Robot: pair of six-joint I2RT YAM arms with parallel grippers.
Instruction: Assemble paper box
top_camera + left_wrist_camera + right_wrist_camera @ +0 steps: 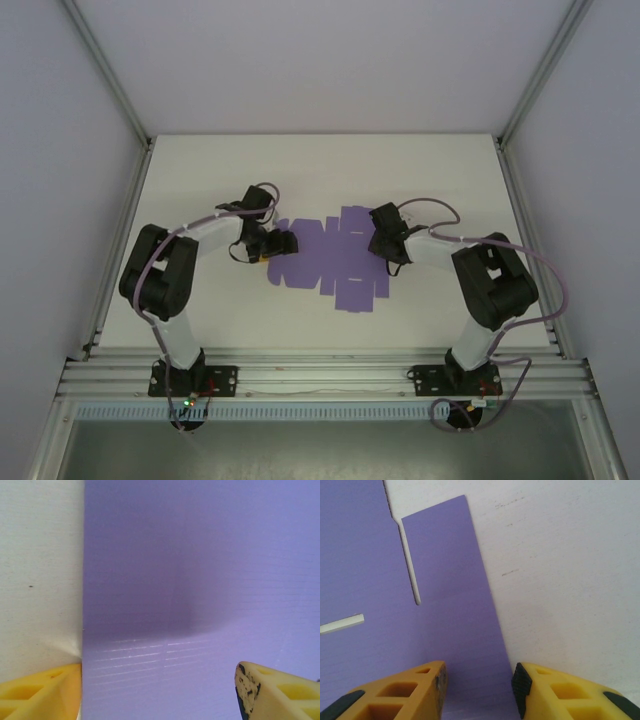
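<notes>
The paper box (335,258) is a flat violet die-cut sheet with flaps and tabs, lying in the middle of the white table. My left gripper (280,243) hovers over the sheet's left edge, open; its yellow fingers (272,690) straddle that edge above the purple card (200,580). At the sheet's upper right, my right gripper (382,240) is open too. Its yellow fingers (410,692) stand on either side of a narrow flap's right edge (470,645), close above the card. Slots cut in the sheet (410,565) show to the left.
The white table (440,170) sits inside an aluminium frame (530,240) with pale walls on both sides. A rail with the arm bases (320,375) runs along the near edge. Bare table lies behind and in front of the sheet.
</notes>
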